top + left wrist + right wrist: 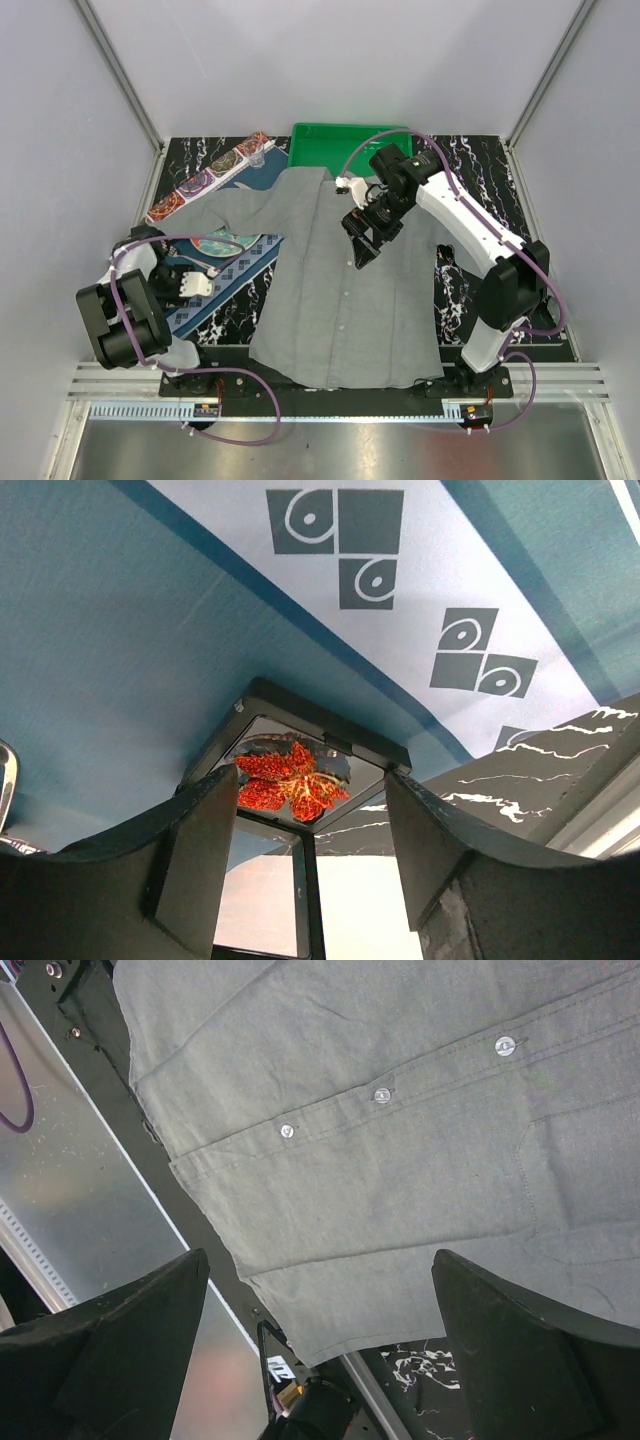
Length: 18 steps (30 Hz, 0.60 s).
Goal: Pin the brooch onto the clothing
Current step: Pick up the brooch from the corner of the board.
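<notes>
One grey shirt (345, 290) lies lengthwise, collar (312, 176) far (front up).

Black marbled table (455, 300) has the grey shirt (340, 310) spread flat across the middle. Blue patterned placemat (235, 272) sits on the left, green tray (330, 145) at the far edge.

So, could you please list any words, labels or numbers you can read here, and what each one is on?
None can be read.
The placemat carries only squares with circles, not letters.
A small tag below the hem of the shirt is too blurred to read.
</notes>
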{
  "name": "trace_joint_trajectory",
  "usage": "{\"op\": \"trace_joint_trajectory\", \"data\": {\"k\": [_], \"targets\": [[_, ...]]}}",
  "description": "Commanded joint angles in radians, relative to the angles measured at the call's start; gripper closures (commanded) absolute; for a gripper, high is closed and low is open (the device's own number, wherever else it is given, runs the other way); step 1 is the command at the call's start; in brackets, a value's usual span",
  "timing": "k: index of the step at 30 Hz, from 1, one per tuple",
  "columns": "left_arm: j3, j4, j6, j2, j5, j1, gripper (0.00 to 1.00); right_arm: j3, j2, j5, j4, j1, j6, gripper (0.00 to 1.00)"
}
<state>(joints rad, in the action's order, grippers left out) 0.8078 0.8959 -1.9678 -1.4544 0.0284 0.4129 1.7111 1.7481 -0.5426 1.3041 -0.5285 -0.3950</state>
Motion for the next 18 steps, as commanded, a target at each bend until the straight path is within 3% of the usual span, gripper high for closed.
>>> {"op": "trace_joint_trajectory", "data": {"k": [1,7,13,18], "targets": [[-0.012,-0.029,-0.318,-0.017,0.033,0.006,0.37,0.022,-0.012,-0.025,0.014,0.009,0.013,0.0],[-0.025,-0.06,-0.316,-0.037,0.033,0.004,0.4,0.038,-0.002,-0.023,0.03,0.007,0.004,0.0],[-0.022,-0.046,-0.325,-0.012,0.042,0.006,0.57,0.042,0.004,-0.031,0.034,0.009,0.002,0.0],[-0.013,-0.02,-0.333,0.022,0.056,0.003,0.63,0.056,0.014,-0.042,0.032,0.009,0.004,0.0]]}}
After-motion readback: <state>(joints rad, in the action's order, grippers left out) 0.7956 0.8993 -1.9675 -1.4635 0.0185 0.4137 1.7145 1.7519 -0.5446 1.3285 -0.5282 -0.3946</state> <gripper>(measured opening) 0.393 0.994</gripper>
